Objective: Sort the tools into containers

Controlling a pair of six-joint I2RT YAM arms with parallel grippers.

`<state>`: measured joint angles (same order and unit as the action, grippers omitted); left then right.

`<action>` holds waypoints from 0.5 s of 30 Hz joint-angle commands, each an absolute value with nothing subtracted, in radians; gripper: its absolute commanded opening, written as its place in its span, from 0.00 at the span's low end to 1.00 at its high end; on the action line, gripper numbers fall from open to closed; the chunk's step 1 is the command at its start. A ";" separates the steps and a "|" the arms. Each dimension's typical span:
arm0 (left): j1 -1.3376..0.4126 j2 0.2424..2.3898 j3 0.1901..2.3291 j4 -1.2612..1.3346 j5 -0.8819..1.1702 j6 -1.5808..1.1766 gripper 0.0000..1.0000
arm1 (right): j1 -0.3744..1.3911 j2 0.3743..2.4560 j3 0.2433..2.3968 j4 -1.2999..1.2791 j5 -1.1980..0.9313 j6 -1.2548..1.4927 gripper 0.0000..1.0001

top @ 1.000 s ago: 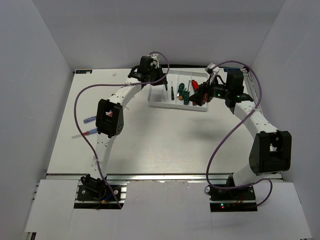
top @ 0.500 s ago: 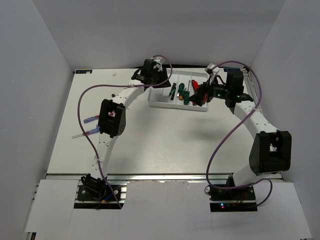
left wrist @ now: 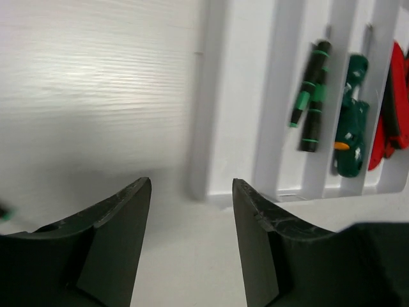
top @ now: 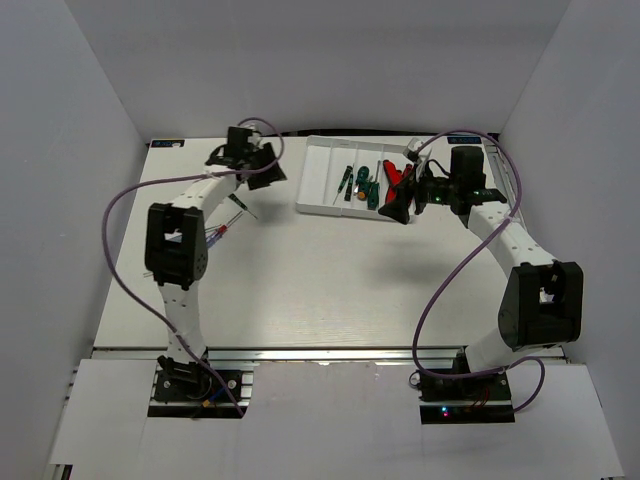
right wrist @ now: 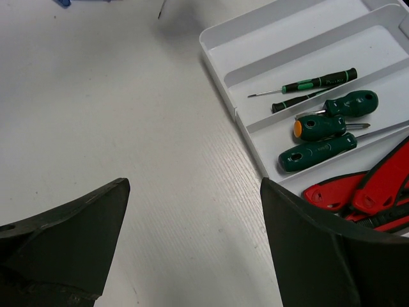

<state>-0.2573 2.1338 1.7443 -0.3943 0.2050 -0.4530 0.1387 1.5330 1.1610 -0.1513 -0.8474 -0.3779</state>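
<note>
Top external view: a tiny red-handled screwdriver (top: 220, 230) lies loose on the bench (top: 300, 280) close beside the left arm (top: 175, 250), where a swinging link could sweep it away, or a shallow pinch could let so thin a tool slip. Left hand (left wrist: 192, 185) and right hand (right wrist: 195, 185), fingers spread and empty, hover near the white tray (right wrist: 217, 64). From the right hand outward, it holds red knives (right wrist: 364, 185), three green-handled screwdrivers (right wrist: 319, 150), two slim screwdrivers (right wrist: 313, 83), then a bare compartment (right wrist: 300, 35).
</note>
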 commanded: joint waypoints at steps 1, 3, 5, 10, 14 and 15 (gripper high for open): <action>-0.163 1.967 1.623 -0.362 0.147 -0.509 0.65 | 0.133 1.511 1.160 -0.176 -0.864 -0.439 0.89; -0.126 1.947 1.585 -0.379 0.112 -0.525 0.66 | 0.133 1.519 1.158 -0.175 -0.864 -0.439 0.89; -0.111 1.948 1.582 -0.420 0.072 -0.554 0.66 | 0.133 1.523 1.160 -0.175 -0.862 -0.439 0.89; -0.091 2.031 1.678 -0.553 -0.131 -0.653 0.67 | 0.133 1.529 1.166 -0.183 -0.850 -0.445 0.89; -0.084 2.131 1.795 -0.695 -0.216 -0.710 0.66 | 0.133 1.531 1.164 -0.183 -0.844 -0.445 0.89; -0.083 2.147 1.810 -0.702 -0.216 -0.712 0.66 | 0.135 1.531 1.164 -0.183 -0.841 -0.445 0.89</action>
